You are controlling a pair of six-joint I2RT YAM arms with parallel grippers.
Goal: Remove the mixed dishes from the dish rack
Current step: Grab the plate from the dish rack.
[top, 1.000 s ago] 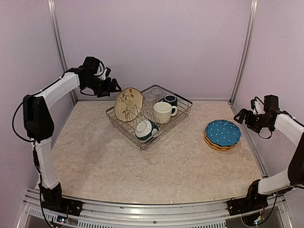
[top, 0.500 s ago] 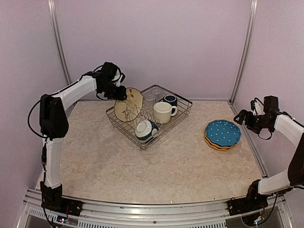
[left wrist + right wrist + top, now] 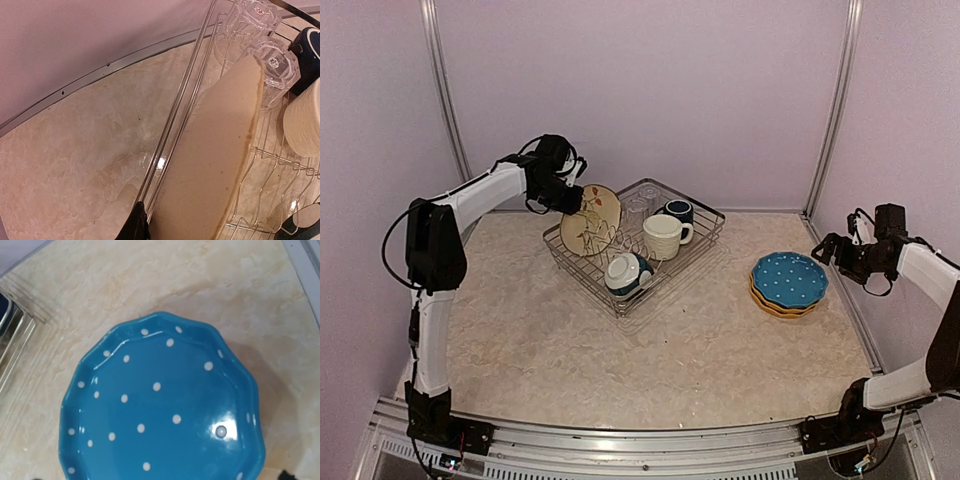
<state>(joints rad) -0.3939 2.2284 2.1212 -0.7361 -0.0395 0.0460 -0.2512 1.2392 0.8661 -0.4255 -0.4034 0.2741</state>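
Observation:
The dish rack (image 3: 698,252) stands at the table's back middle. A cream bird-pattern plate (image 3: 592,220) stands upright at its left end, and my left gripper (image 3: 570,198) is shut on that plate's upper left rim. In the left wrist view one black fingertip (image 3: 134,227) presses the plate's plain back (image 3: 215,165); the other is hidden. A cream mug (image 3: 663,237), a navy mug (image 3: 678,210), a teal-and-white bowl (image 3: 627,273) and clear glasses (image 3: 640,205) sit in the rack. My right gripper (image 3: 830,248) hangs open beside the blue dotted plate (image 3: 788,279), which lies on a yellow plate (image 3: 772,306).
The rack's rim wires (image 3: 185,95) run right beside the held plate, with two glasses (image 3: 274,65) just behind it. Metal frame posts (image 3: 444,90) stand at the back corners. The plate stack lies near the table's right edge (image 3: 850,300).
My left arm moved down a little at the cream plate's rim and its jaws closed there. The right arm barely moved.

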